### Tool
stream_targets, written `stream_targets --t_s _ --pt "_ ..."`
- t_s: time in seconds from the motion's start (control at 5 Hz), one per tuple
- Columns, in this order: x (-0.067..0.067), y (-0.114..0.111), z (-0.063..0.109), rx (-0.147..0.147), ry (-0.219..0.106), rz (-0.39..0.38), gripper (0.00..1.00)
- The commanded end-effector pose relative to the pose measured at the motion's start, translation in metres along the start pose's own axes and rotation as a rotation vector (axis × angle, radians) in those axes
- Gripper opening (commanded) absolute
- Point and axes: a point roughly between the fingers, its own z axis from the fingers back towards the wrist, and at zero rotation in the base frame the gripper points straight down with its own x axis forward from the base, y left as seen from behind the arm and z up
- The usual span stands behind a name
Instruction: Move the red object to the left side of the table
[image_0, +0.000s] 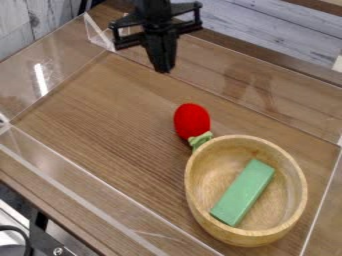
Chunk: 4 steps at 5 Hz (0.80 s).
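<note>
The red object (191, 119), a small round toy fruit with a pale green leafy end, lies on the brown wood-grain table (107, 125) just beside the rim of the wooden bowl (195, 176). My gripper (163, 66) hangs above and behind it, toward the back left, pointing straight down. Its fingers are pressed together into a single dark point with nothing between them. The gripper and the red object are well apart.
A flat green block (243, 192) lies inside the bowl at the front right. Clear acrylic walls (60, 160) edge the table. A small clear folded stand (104, 34) sits at the back left corner.
</note>
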Motion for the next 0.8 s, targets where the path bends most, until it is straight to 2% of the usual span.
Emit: stream_targets --t_s 0.0,0.4,0.6 --pt "-0.013 0.0 0.011 -0.019 -0.038 0.061 0.0" --pt "-0.026 0.002 0.018 -0.028 -0.034 0.167 0.0" --pt "-0.033 0.002 0.02 -0.023 -0.036 0.227 0.0"
